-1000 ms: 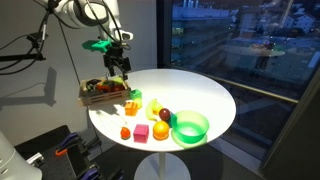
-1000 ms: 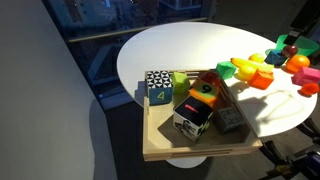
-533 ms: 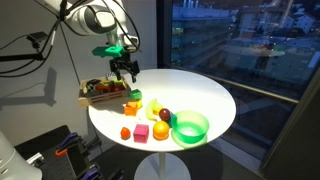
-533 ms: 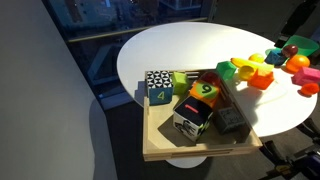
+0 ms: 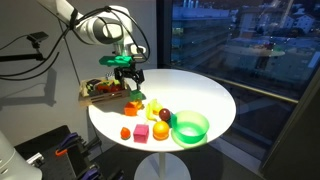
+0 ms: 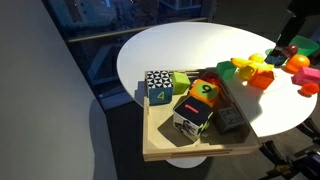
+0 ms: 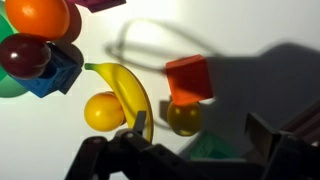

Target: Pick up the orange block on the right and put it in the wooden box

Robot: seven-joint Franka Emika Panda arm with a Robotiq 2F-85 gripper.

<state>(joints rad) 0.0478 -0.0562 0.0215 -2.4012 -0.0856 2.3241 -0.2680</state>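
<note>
The orange block (image 7: 190, 78) lies on the white table, ahead of my fingers in the wrist view. In an exterior view it (image 5: 132, 106) sits just beside the wooden box (image 5: 100, 95). It also shows past the box (image 6: 160, 150), which holds several toy blocks (image 6: 262, 78). My gripper (image 5: 128, 74) hovers above the table between the box and the block. In the wrist view the gripper (image 7: 200, 138) is open and empty. A yellow ball (image 7: 183, 118) and a green block (image 7: 205, 148) lie between its jaws.
A banana (image 7: 125, 90), a yellow-orange ball (image 7: 103, 112), a dark red ball (image 7: 25, 55) and a blue block (image 7: 58, 72) lie close by. A green bowl (image 5: 190, 127), a pink cube (image 5: 142, 132), an orange ball (image 5: 161, 130) and a small round orange-red fruit (image 5: 125, 133) stand nearer the table's front edge.
My gripper has moved from above the wooden box out over the table toward the orange block, and a little lower. The objects have not moved.
</note>
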